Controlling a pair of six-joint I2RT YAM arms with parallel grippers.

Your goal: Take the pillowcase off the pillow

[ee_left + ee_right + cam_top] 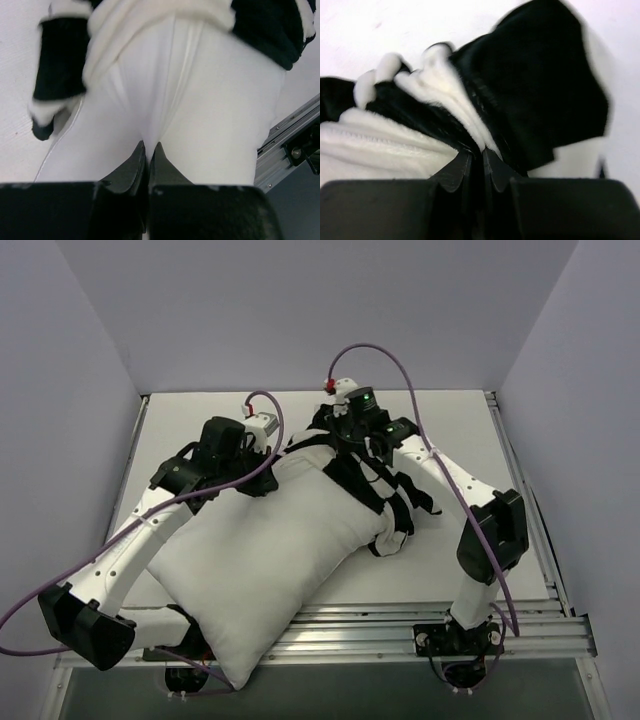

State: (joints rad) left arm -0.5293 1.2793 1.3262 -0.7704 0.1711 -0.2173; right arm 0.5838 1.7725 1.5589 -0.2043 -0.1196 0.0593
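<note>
Your left gripper (148, 150) pinches the far end of the plump white stuffed pillow (260, 560), where your right gripper (476, 152) clamps the bunched black-and-white checkered fabric pillowcase (385, 490); mid-peel, next likely pull it clear.

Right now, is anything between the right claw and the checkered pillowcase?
Nothing visible. The right gripper is shut directly on a bunched fold of the pillowcase, touching it, while the left gripper pinches the pillow.

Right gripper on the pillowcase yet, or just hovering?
Touching. The right wrist view shows the right gripper shut on a bunched fold of the pillowcase, fabric pinched between its tips.
</note>
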